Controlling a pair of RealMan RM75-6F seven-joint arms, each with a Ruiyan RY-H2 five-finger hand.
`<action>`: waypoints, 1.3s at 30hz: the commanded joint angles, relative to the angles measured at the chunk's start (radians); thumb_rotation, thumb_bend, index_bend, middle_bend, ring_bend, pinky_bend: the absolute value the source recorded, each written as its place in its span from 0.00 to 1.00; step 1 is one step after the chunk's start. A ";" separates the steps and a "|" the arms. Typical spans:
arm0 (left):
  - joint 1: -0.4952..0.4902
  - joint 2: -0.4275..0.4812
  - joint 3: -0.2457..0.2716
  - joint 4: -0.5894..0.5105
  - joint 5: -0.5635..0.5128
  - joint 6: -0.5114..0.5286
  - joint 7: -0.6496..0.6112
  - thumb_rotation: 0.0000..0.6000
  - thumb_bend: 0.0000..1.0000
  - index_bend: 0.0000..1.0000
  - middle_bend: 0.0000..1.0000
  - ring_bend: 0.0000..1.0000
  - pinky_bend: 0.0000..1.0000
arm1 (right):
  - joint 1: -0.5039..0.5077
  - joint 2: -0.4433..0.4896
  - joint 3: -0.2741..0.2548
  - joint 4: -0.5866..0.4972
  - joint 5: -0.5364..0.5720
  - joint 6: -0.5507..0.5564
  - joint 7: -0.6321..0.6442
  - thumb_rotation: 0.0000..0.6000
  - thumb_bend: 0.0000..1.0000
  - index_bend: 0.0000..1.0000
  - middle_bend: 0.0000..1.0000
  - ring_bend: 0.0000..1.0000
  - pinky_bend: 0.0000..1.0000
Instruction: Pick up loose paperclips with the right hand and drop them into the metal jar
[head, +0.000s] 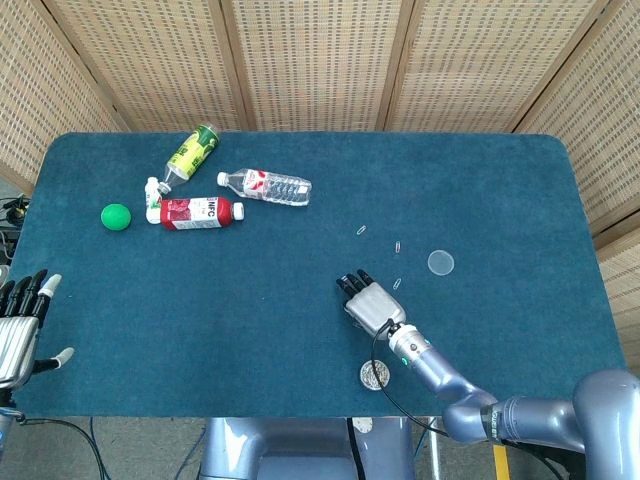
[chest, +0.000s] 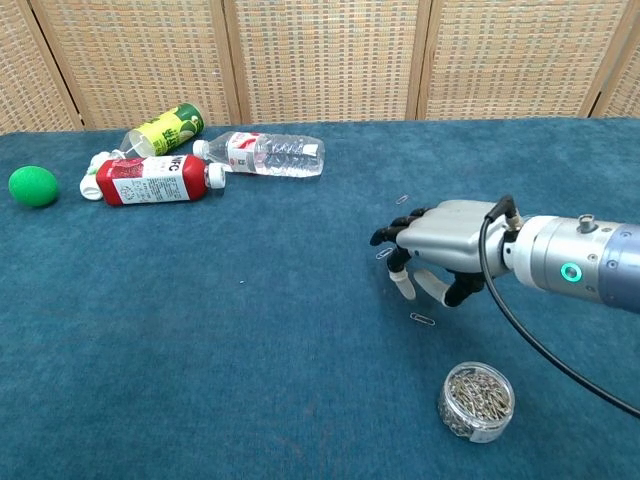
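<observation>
Far on the left lie a green ball (head: 116, 216), a red bottle (head: 196, 212), a yellow-green bottle (head: 192, 152) and a clear bottle (head: 266, 186).

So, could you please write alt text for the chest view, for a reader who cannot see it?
The robot's right hand hovers above a blue cloth table, holding nothing, a loose paperclip below it and a metal jar of paperclips nearer the camera. Three bottles and a green ball lie far left.
</observation>
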 joint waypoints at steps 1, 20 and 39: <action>0.000 0.001 0.000 0.001 0.000 0.000 -0.002 1.00 0.00 0.00 0.00 0.00 0.00 | -0.017 -0.001 0.018 0.015 -0.055 0.024 0.074 1.00 0.37 0.46 0.05 0.00 0.07; -0.002 0.000 0.000 0.004 -0.005 -0.007 -0.003 1.00 0.00 0.00 0.00 0.00 0.00 | -0.064 -0.038 0.014 0.053 -0.072 0.002 0.203 1.00 0.32 0.46 0.05 0.00 0.08; -0.005 -0.003 0.000 0.005 -0.010 -0.014 0.002 1.00 0.00 0.00 0.00 0.00 0.00 | -0.094 -0.099 0.020 0.141 -0.073 0.013 0.227 1.00 0.32 0.46 0.05 0.00 0.08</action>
